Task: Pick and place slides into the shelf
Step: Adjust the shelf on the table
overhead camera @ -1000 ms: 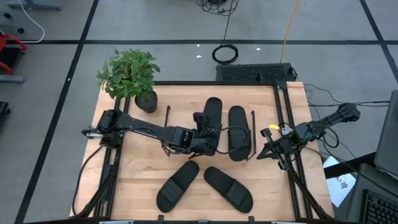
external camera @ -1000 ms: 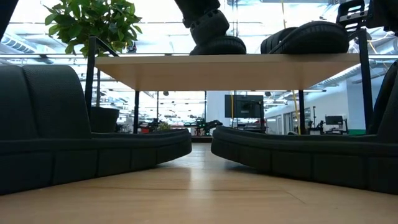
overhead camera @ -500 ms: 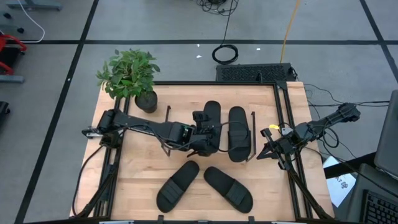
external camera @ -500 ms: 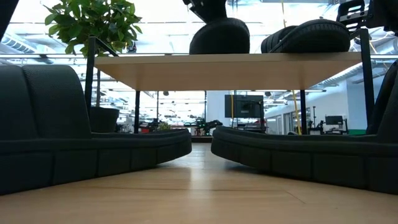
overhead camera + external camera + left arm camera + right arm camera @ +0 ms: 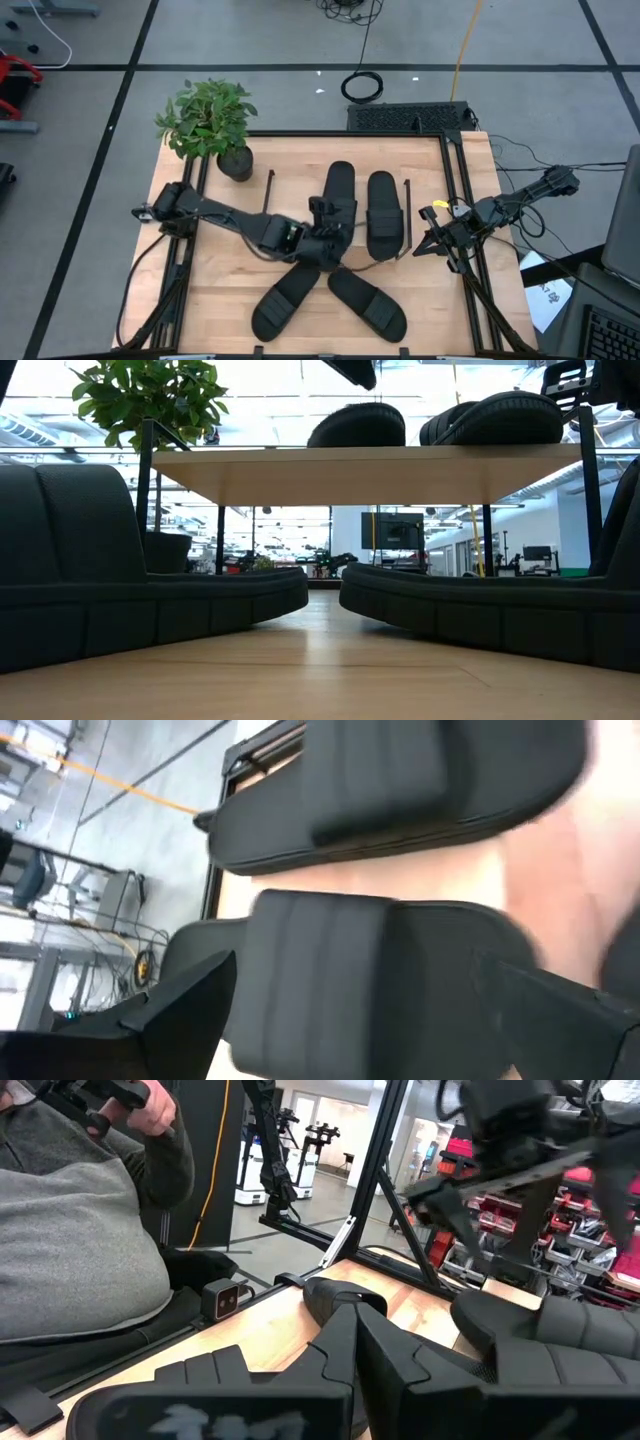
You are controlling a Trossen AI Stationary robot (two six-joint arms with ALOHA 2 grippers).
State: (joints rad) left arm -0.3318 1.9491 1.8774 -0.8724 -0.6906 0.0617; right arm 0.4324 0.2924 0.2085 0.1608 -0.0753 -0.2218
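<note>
Two black slides stand side by side on the shelf [image 5: 295,190], [image 5: 300,465]: the left one [image 5: 340,192], [image 5: 357,425] and the right one [image 5: 382,212], [image 5: 495,418], both resting on their soles. The other two slides [image 5: 285,297], [image 5: 367,302] lie on the tabletop near its near edge. My left gripper [image 5: 322,232], [image 5: 355,970] hangs open over the near end of the shelf's left slide, clear of it; in the low view only its tip [image 5: 350,370] shows above that slide. My right gripper [image 5: 428,235], [image 5: 355,1320] waits shut at the table's right edge.
A potted plant [image 5: 208,120] stands at the table's far left corner. The shelf's black wire frame [image 5: 405,215] rises at both ends of the board. A seated person [image 5: 80,1240] shows beyond the table in the right wrist view. Bare tabletop [image 5: 230,270] lies left of the near slides.
My left gripper has set the left slide flat on the shelf board, let go of it, then risen and drawn back toward the table's near edge. The slide, tilted in the hold a second ago, now rests level beside the other one.
</note>
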